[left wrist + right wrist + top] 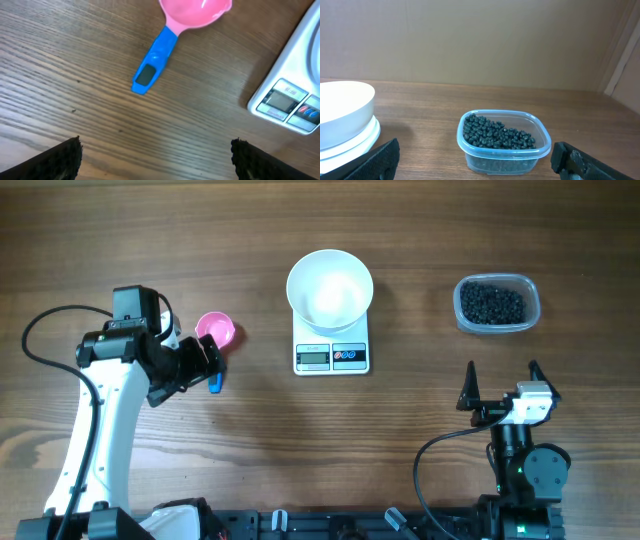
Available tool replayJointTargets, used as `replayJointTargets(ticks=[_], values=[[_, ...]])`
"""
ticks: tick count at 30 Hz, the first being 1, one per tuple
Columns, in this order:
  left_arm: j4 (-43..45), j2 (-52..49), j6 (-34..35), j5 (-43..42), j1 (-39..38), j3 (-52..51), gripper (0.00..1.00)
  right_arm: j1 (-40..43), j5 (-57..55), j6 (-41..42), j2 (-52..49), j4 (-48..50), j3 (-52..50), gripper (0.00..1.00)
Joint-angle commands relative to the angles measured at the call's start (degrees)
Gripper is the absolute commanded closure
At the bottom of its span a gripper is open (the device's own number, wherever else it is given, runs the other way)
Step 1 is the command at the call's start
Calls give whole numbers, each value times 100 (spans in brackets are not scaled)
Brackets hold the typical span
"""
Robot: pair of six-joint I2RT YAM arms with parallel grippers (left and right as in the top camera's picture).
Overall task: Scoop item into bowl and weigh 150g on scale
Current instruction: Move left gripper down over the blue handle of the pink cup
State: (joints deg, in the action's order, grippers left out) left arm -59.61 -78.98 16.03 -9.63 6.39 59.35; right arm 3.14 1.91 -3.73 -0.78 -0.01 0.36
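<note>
Nothing done yet: bowl [330, 288] sits empty on scale [331, 357] mid-tabletop, item [494, 303] all in tub [497, 326] nr far-right corner, scoop [215, 330] unheld, left gripper [205, 362] near its handle w/ jaws apart, right gripper [502, 380] likewise wide, empty.

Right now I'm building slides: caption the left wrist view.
Open left gripper near the pink-and-blue scoop on the table, scale corner at right.

The tabletop [300, 450] is brown with streaky wood grain, the bowl [330, 288] plain white, the scale [331, 358] white with a grey display and red and blue buttons, the scoop [165, 40] pink with a blue handle, and the clear, blue-tinged tub [502, 152] is filled with black bead-like pieces [495, 135].
</note>
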Motion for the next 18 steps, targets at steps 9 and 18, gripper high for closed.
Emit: replayJointTargets(ticks=[9, 18], values=[[481, -22, 269, 76, 26, -409, 0, -22, 26, 76, 35, 13, -7, 0], [505, -22, 267, 76, 26, -428, 0, -24, 28, 76, 35, 13, -7, 0]])
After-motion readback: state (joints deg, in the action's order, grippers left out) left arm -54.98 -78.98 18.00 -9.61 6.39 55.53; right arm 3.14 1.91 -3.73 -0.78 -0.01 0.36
